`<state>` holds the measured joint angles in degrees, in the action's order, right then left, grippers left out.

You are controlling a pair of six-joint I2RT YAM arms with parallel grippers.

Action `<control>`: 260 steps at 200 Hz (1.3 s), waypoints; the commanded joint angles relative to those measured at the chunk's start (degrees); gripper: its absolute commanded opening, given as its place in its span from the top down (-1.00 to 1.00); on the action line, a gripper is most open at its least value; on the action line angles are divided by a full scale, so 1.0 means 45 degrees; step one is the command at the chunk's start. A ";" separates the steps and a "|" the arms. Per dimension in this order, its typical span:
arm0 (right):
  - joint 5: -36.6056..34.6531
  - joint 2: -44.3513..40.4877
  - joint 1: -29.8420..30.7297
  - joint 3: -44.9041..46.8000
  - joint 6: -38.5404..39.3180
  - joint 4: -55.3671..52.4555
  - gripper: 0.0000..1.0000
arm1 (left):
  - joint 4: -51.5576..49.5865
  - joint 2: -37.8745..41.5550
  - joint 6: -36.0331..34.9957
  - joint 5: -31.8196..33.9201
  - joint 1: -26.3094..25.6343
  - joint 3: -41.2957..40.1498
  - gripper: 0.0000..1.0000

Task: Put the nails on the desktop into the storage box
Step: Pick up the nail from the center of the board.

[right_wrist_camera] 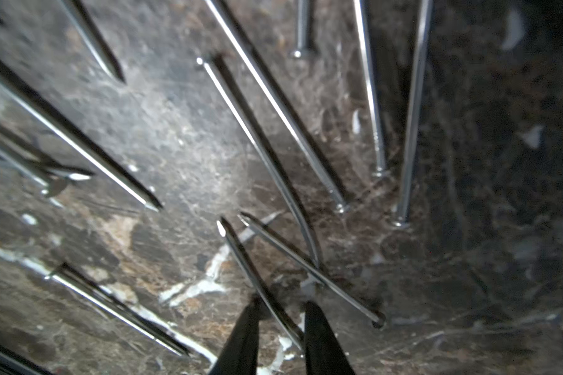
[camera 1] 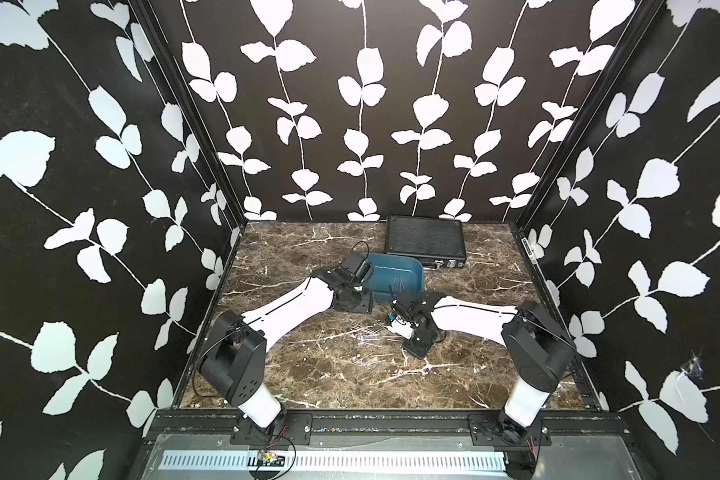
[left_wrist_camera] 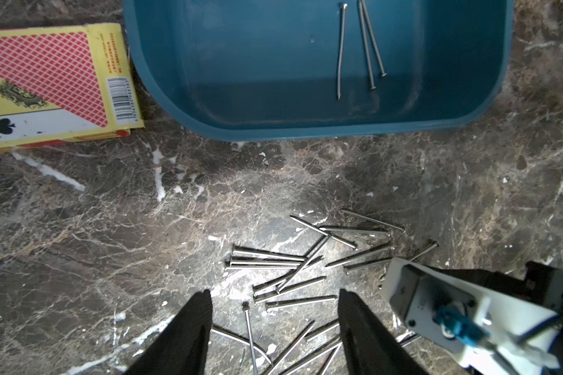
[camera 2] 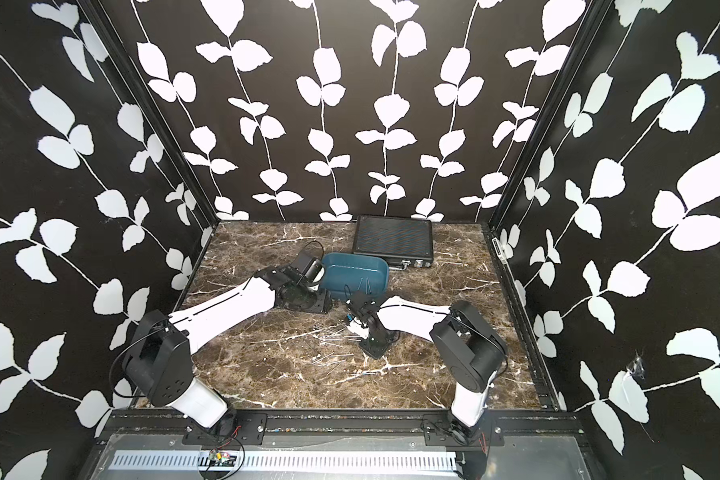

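Several nails lie scattered on the brown marble desktop in front of the teal storage box. In the left wrist view three nails lie inside the box, and the loose pile lies just past my left gripper, which hangs open above it. My right gripper is down on the desktop. Its narrow jaws are closing on one slanting nail that lies between the fingers. More nails fan out around it.
A black ribbed case stands at the back, behind the box. A red and yellow playing-card box lies beside the storage box, under my left arm. Patterned walls close in three sides of the desktop.
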<state>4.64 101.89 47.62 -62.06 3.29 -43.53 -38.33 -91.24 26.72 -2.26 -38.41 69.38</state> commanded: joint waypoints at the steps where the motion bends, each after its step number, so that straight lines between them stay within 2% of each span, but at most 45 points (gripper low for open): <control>1: 0.0288 0.0686 0.0593 -0.0259 0.0160 0.0062 0.64 | -0.0350 0.0168 -0.0352 0.0107 0.0182 0.0302 -0.28; 27: 0.0237 0.0816 0.0851 -0.0481 0.0112 0.0070 0.79 | -0.0395 0.0236 -0.0408 0.0096 0.0311 0.0203 -0.29; 45: 0.0269 0.0816 0.1051 -0.0606 0.0161 0.0204 1.00 | -0.0390 0.0367 -0.0363 0.0088 0.0371 0.0037 -0.29; 97: 0.0396 0.0554 0.1137 -0.0869 0.0381 -0.0079 1.00 | -0.0330 0.1126 -0.0025 0.0325 0.0582 -0.0606 -0.31; 142: 0.0795 -0.1397 0.0600 -0.1433 -0.0101 -0.0834 1.00 | -0.0266 0.1715 0.0212 0.0668 0.0741 -0.0858 -0.31; 181: 0.2184 -0.2556 -0.1307 -0.2215 -0.1893 -0.0535 1.00 | -0.0170 0.2041 0.0393 0.0710 0.0890 -0.0879 -0.30; 197: 0.2953 -0.2527 -0.2011 -0.2816 -0.3055 -0.0181 1.00 | -0.0168 0.2165 0.0457 0.0692 0.0895 -0.0925 -0.30; 213: 0.3051 -0.2378 -0.2444 -0.3755 -0.4276 0.0262 1.00 | -0.0203 0.2340 0.0507 0.0717 0.0900 -0.1048 -0.30; 260: 0.2734 0.0173 -0.3358 -0.5480 -0.8033 0.1507 1.00 | -0.0251 0.2811 0.0608 0.0652 0.0907 -0.1316 -0.30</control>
<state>16.25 97.27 33.93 -83.55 -21.61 -40.36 -39.03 -81.34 28.95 0.40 -34.68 64.34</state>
